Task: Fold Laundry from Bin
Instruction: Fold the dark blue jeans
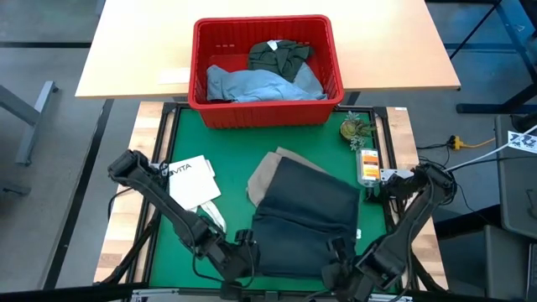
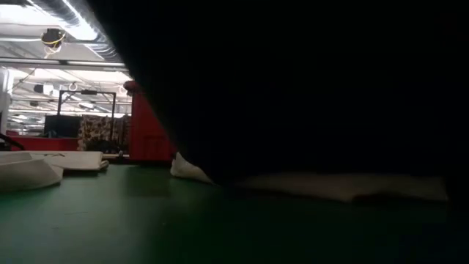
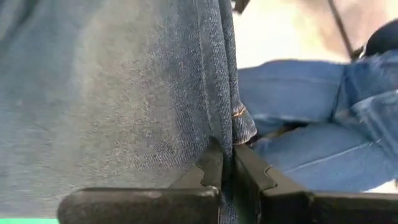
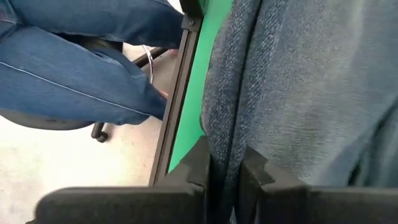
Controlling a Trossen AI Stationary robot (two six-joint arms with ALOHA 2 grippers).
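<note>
Red bin (image 1: 205, 75) holds light blue jeans (image 1: 252, 84), seemingly olive piece (image 1: 279, 54)

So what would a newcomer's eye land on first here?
The dark navy jeans spread over beige trousers on the green mat, its near edge pinched by the left hand and the right hand. Behind them, the red bin holds light blue jeans and an olive piece.
</note>
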